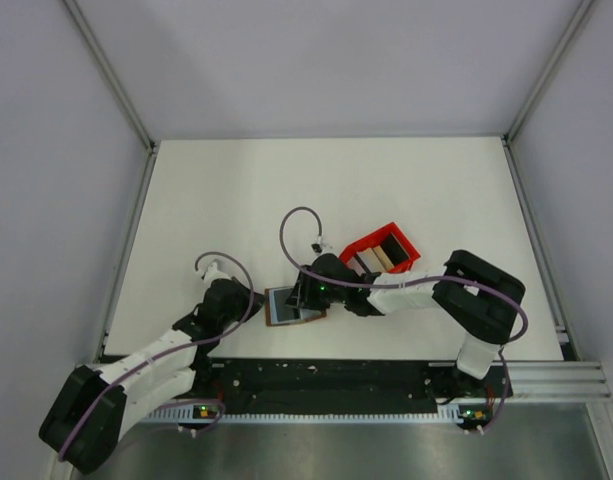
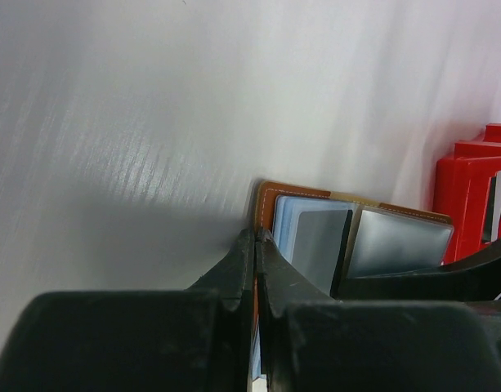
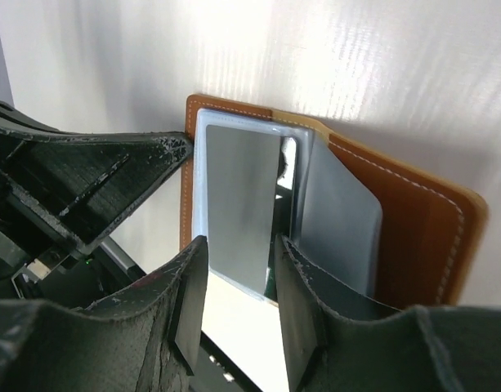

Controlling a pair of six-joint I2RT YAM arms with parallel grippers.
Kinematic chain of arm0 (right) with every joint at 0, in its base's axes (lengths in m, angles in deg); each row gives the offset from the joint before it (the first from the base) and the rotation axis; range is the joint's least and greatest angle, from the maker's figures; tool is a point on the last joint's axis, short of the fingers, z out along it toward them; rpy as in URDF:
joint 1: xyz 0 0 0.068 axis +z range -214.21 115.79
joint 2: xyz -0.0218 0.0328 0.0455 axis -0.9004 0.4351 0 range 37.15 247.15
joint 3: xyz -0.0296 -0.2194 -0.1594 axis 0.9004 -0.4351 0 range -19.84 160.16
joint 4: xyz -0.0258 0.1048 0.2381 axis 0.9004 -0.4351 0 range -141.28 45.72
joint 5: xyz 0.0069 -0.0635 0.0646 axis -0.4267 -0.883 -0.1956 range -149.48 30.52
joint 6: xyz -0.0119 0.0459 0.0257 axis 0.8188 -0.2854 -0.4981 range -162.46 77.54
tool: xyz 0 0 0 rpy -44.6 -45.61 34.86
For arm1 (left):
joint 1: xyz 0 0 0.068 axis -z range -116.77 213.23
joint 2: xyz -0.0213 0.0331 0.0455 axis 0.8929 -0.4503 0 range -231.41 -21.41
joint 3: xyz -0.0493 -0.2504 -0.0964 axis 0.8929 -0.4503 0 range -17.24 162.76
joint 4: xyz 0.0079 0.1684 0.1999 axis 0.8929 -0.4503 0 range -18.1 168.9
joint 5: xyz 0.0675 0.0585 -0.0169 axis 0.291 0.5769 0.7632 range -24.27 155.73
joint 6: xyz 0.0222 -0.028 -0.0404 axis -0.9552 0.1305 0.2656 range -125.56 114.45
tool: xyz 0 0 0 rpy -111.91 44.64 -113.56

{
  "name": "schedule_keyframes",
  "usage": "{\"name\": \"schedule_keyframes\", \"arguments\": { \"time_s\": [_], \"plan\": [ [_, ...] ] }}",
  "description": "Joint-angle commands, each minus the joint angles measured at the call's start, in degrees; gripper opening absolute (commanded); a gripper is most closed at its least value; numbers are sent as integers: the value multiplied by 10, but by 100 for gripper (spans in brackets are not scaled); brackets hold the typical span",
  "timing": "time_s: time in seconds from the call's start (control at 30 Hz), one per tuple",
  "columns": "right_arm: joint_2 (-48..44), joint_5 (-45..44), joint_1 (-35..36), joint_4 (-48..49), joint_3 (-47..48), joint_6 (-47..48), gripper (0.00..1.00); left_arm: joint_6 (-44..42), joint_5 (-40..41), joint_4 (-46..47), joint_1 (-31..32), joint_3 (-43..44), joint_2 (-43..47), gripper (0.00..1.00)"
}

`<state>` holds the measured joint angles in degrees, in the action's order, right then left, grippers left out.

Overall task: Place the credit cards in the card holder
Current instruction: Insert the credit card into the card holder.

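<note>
brown card holder (image 3: 413,220) lies open, left claw (image 2: 256,239) pinching its edge.

The left arm's (image 1: 151,365) white-shelled links are alternating with bulky matte black joint housings, and the right arm (image 1: 406,297) is showing the same scheme. A thin greyish-purple cable (image 1: 304,209) is looping off each wrist. Small green lights (image 1: 326,290) are glowing on the right wrist and at both bases. The black plastic fingers (image 3: 189,302) are showing scuffed, whitened edges.
</note>
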<state>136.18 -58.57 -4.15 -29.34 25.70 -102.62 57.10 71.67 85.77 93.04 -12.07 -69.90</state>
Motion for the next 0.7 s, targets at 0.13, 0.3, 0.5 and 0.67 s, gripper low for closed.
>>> {"name": "schedule_keyframes", "arguments": {
  "time_s": [0.13,0.3,0.5,0.67],
  "plan": [
    [24,5,10,-58,53,30,38,-14,12,-17,2,4,1,0],
    [1,-62,24,-115,66,53,39,-16,12,-17,2,5,2,0],
    [12,-57,26,-123,70,56,39,-18,12,-17,2,4,1,0],
    [21,-41,30,-114,76,62,38,-19,9,-14,2,4,2,0]
  ]
}}
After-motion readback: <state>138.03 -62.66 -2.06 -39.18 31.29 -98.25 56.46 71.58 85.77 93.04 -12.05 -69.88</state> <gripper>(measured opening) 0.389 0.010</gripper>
